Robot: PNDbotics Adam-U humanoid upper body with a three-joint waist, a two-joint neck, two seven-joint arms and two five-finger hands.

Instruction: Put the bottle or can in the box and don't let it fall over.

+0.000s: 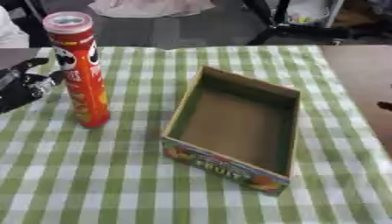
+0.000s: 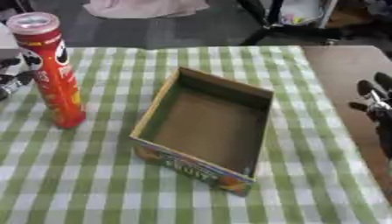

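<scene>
A counter (image 1: 92, 183) covered by a green-and-white checked cloth (image 1: 115, 192) fills most of the frame, with a bare brown strip showing at the right edge. At the centre an open, shallow cardboard box (image 1: 233, 127) is seen, its printed front wall turned toward the lower edge and nothing inside it. At the upper left of the frame a tall red can (image 1: 79, 70) is stood upright on the cloth, its long axis vertical and its lid uppermost, well apart from the box on the box's left.

The left robot hand (image 1: 24, 85) is placed at the left edge, just beside the can; whether it is touching cannot be told. Its fingers appear relaxed and spread, and nothing is held. The can therefore lies just to the right of this hand, which is judged the nearer one for a side grasp. The right robot hand (image 2: 376, 103) is seen at the right edge, fingers up and uncurled, empty, far from the can.

Beyond the counter, dark floor and furniture legs are visible along the top.
</scene>
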